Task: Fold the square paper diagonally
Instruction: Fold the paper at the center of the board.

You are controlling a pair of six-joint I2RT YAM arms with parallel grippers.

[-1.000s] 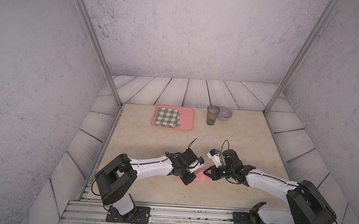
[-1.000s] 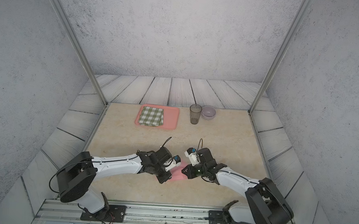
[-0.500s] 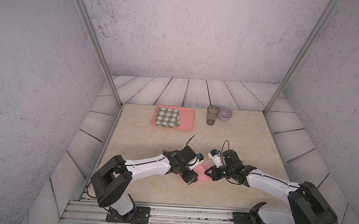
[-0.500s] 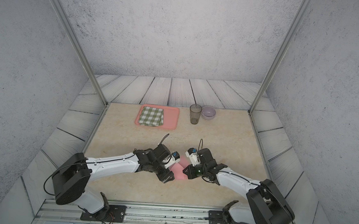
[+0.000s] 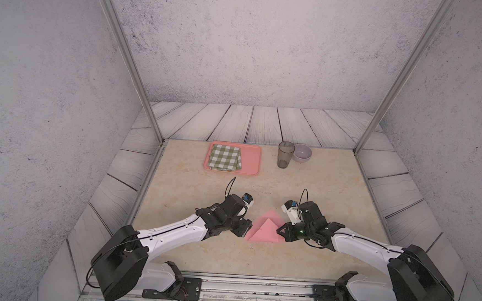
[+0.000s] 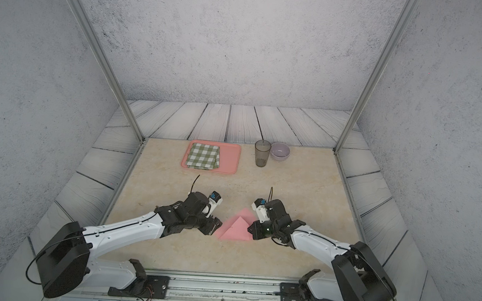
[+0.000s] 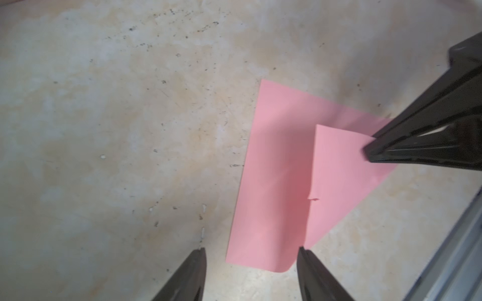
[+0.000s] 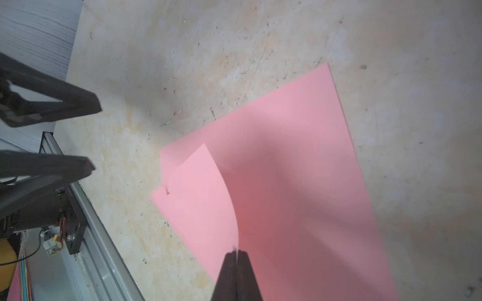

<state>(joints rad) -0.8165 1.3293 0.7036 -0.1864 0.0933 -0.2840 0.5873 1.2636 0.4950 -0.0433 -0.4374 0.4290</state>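
Note:
The square paper (image 5: 268, 217) (image 6: 241, 214) is a pink sheet lying near the table's front, between my two grippers. One corner is turned over into a lighter triangular flap (image 5: 266, 230) (image 7: 339, 169). My right gripper (image 8: 236, 251) (image 5: 282, 231) (image 6: 250, 229) is shut on the flap's curled edge (image 8: 208, 195) and holds it a little off the sheet. My left gripper (image 7: 250, 250) (image 5: 248, 229) (image 6: 216, 227) stands open at the sheet's left edge. The sheet's bent near edge (image 7: 260, 255) lies in front of its gap, ungripped.
At the back stands a salmon-pink tray (image 5: 252, 160) with a green-and-white checked cloth (image 5: 224, 157) on it. To its right are a dark tumbler (image 5: 284, 155) and a pale bowl (image 5: 303, 152). A metal rail (image 5: 254, 286) runs along the table's front edge.
My left gripper has opened, let go of the paper and drawn back to the left. The right gripper has stayed shut on the flap.

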